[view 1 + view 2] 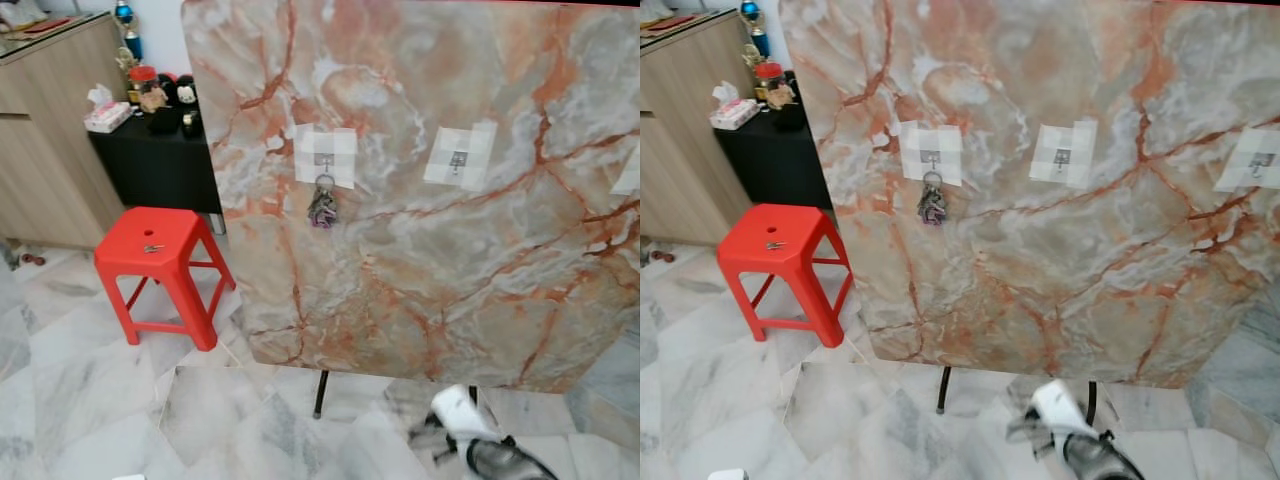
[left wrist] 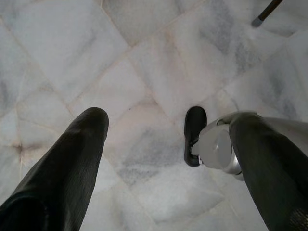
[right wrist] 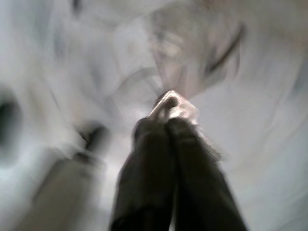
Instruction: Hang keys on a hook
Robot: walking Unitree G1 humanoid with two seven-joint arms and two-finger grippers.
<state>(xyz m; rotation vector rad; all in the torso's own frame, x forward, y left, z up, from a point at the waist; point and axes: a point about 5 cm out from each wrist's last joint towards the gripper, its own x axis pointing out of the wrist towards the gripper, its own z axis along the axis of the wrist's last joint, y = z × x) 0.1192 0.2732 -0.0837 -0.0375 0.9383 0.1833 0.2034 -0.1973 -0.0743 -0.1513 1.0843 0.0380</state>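
A marble-patterned board was observed standing upright on thin dark legs over the tiled floor. Three hooks on pale square patches were noted along its upper part: a left hook, a middle hook and a right hook. One bunch of keys was found hanging from the left hook, resting against the board face. The middle and right hooks carried nothing.

A red stool was recorded on the floor by the board's lower left corner, with a small metal item lying on its seat; it could not be identified. Behind the stool, a black cabinet bearing a tissue pack and small ornaments stood beside a wooden unit.

The right end effector was seen low, below the board's bottom edge, its fingers pressed together on a silver key; that view was heavily blurred. The left end effector was seen pointing at the floor tiles, its fingers spread apart and holding nothing, with the right end effector visible between them.
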